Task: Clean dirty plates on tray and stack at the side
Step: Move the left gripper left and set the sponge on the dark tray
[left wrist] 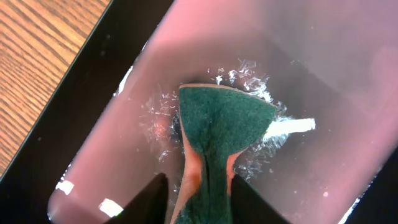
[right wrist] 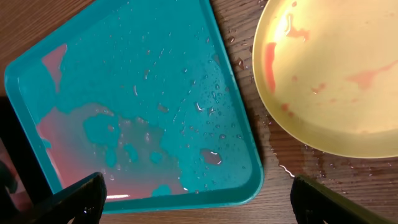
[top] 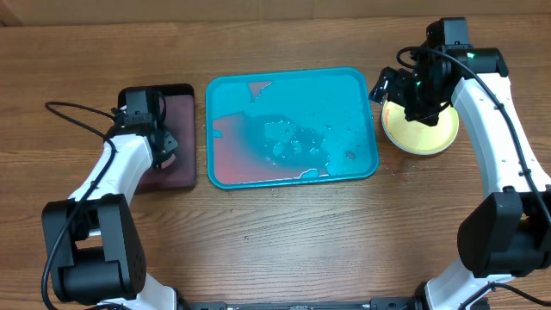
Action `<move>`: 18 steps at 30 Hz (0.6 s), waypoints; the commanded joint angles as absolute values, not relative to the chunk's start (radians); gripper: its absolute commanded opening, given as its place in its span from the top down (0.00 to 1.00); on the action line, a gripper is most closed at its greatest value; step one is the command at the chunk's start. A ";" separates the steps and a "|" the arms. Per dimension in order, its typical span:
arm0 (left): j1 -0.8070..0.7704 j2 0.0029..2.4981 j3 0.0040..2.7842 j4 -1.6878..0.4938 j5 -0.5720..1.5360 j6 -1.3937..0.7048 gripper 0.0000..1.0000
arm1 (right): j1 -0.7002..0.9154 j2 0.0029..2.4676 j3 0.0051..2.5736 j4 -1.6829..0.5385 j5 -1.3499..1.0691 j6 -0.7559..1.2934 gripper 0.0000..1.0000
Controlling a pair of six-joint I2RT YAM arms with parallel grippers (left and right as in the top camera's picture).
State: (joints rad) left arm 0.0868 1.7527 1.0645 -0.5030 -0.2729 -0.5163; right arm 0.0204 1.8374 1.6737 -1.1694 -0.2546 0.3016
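Observation:
The turquoise tray (top: 331,90) lies mid-table, wet with droplets and pinkish water, and holds no plate; it also shows in the right wrist view (right wrist: 155,56). A yellow-green plate (top: 428,131) with reddish smears sits on the table right of the tray, also seen in the right wrist view (right wrist: 336,74). The white and aqua plates are not visible. My right gripper (top: 389,88) is open and empty (right wrist: 199,205), above the tray's right edge and the plate. My left gripper (top: 164,145) is shut on a green sponge (left wrist: 224,130) over the black tray.
The small black tray (top: 185,93) with pinkish liquid and foam stands left of the turquoise tray; its black rim shows in the left wrist view (left wrist: 93,93). Water drops lie on the wood between tray and plate (right wrist: 280,162). Bare wooden table fills the front.

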 commanded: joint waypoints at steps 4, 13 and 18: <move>0.086 1.745 1.055 -0.492 -0.272 -0.492 0.52 | 0.025 1.829 1.689 -1.168 -0.245 0.279 0.04; 0.085 1.716 1.165 -0.642 -0.121 -0.281 0.34 | 0.025 1.829 1.687 -1.232 -0.223 0.216 0.04; 0.084 1.670 1.314 -0.839 -0.092 -0.255 0.39 | 0.025 1.829 1.642 -1.253 -0.174 0.196 0.08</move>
State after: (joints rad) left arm 0.0868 1.7416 1.2121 -0.7856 -0.1474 -0.3199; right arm 0.0208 1.8374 1.6711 -1.2575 -0.2127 0.2398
